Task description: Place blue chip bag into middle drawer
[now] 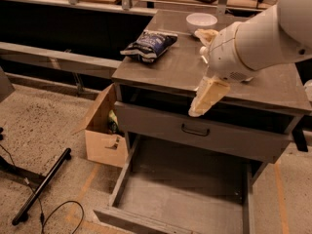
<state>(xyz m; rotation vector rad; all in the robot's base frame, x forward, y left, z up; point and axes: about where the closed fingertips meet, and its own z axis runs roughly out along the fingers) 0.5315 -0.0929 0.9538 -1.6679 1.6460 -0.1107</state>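
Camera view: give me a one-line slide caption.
Tool above the handle of the middle drawer; chip bag lying on the cabinet top near a white bowl; bottom drawer open.

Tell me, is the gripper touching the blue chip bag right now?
Apart. The camera view shows the gripper at the front edge of the cabinet top, with bare surface between it and the blue chip bag farther back.
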